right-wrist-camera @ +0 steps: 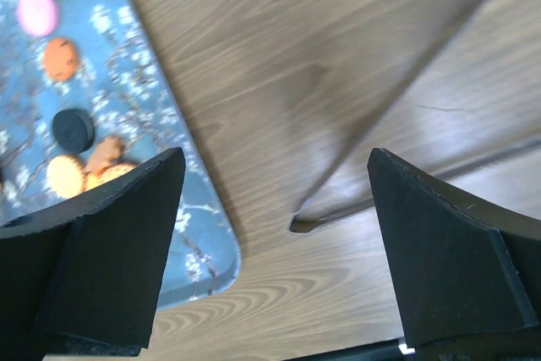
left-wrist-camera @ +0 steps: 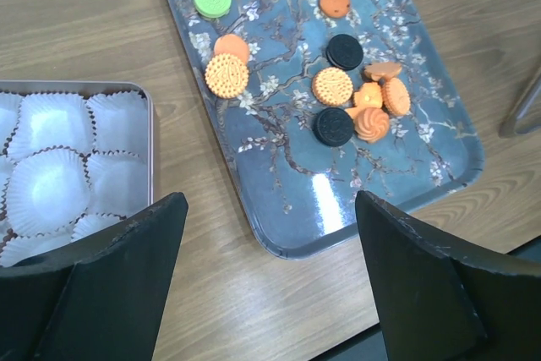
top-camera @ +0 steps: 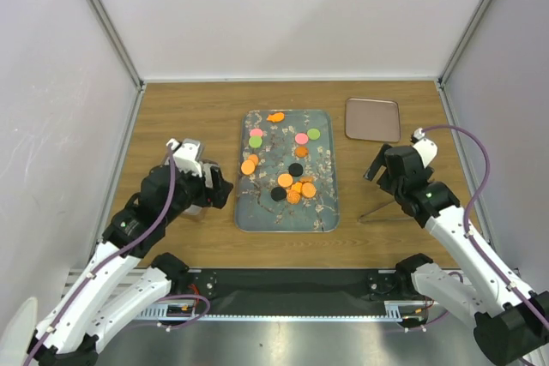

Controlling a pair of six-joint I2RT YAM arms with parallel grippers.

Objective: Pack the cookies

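A: Whereabouts of the cookies (top-camera: 286, 180)?
B: All on the floral grey tray (top-camera: 283, 216), ctr of the worktop (top-camera: 189, 126). Irregular orange cookie (top-camera: 275, 117) at the tray's far edge. Pink cookie (top-camera: 256, 133) + green cookie (top-camera: 255, 141) touching at far left. Another pink/green pair at far right, w/ a plain orange one just nearer.
A: And the rest?
B: Two orange, overlapping, by the left rim at mid-tray. One black cookie (top-camera: 295, 169) approx ctr, a second black nearer and to its left. Btw those two, slightly right: orange cluster (top-camera: 300, 188), several touching or overlapping.
A: Now the left pincer (left-wrist-camera: 269, 209)?
B: Spread wide, nothing btw the fingers. Over the worktop just left of the tray's near-left corner, facing the tray.
A: Anything beside it?
B: Metal tin (left-wrist-camera: 150, 124) on its left, packed w/ white paper cups (left-wrist-camera: 46, 192). Only partly in view on the wrist cam, mostly hidden under the arm from above.
A: And the right pincer (right-wrist-camera: 275, 162)?
B: Also wide open, gripping nothing. Over bare wood right of the tray, apart from the cookies. Thin metal piece (top-camera: 375, 209) lying on the worktop just near of it. Too blurred up close to say what.
A: Far right?
B: Flat brownish pan (top-camera: 372, 119), apart from the tray, toward the far-right corner.
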